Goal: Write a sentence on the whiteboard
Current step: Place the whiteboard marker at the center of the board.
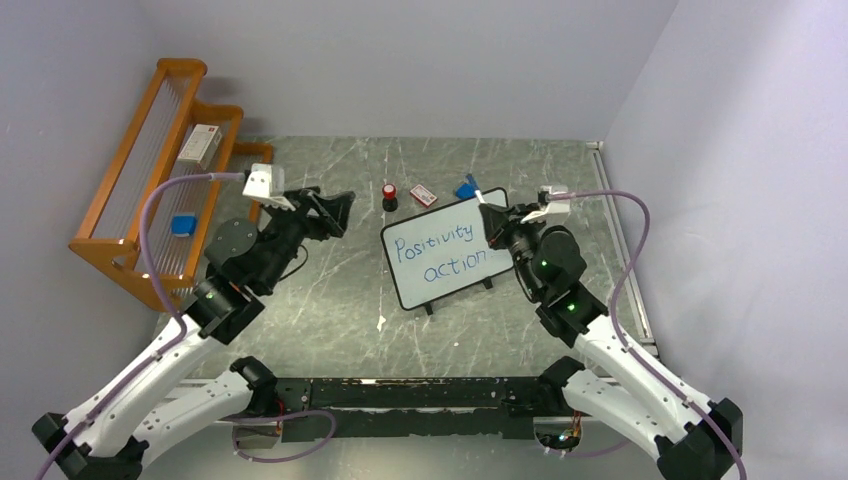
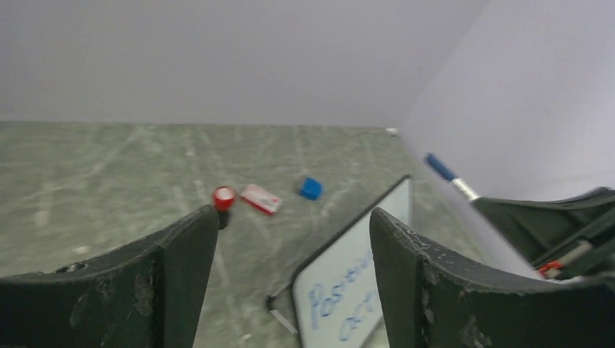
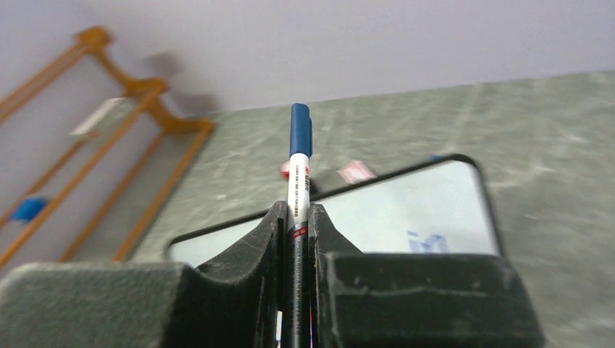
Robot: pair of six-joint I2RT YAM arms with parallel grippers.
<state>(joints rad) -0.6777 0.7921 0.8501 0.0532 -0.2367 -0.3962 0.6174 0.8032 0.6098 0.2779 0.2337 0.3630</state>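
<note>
Red-capped thing (image 1: 389, 196), red card (image 1: 423, 195), blue block (image 1: 466, 189) near whiteboard (image 1: 408, 288) far edge. Rack (image 1: 182, 70) far left holds box (image 1: 200, 146), blue piece (image 1: 182, 225). Left fingers (image 2: 174, 290) spread; right fingers (image 3: 246, 275) pinch marker (image 3: 299, 167).

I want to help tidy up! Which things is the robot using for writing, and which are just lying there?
For the job: whiteboard, blue sentence, marker pen in the right gripper.
Lying about: red-topped thing, red-and-white packet, blue block, wooden rack.
</note>
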